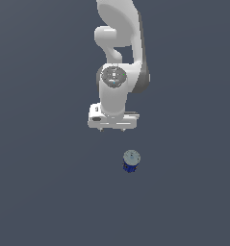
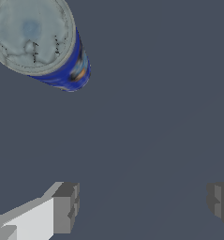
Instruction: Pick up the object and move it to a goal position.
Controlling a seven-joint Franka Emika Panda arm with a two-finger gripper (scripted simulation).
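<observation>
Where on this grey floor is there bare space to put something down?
Almost everywhere: the floor is bare on both sides of the can and in front of it. Only the strip between can and open gripper is tight.

The arm (image 1: pixel 120 48) is glossy white, built of rounded, bulbous segments with dark grey bands at the seams between them. A round grey cap (image 1: pixel 113 76) with a mottled, machined look and a bright white centre sits on the wrist joint. Well below that cap, the wrist widens into a flat white rectangular block (image 1: pixel 112 118) with small dark studs along its edge. The gripper (image 2: pixel 141 206) has white bodies ending in squared, ribbed dark grey fingertips (image 2: pixel 65 207).
</observation>
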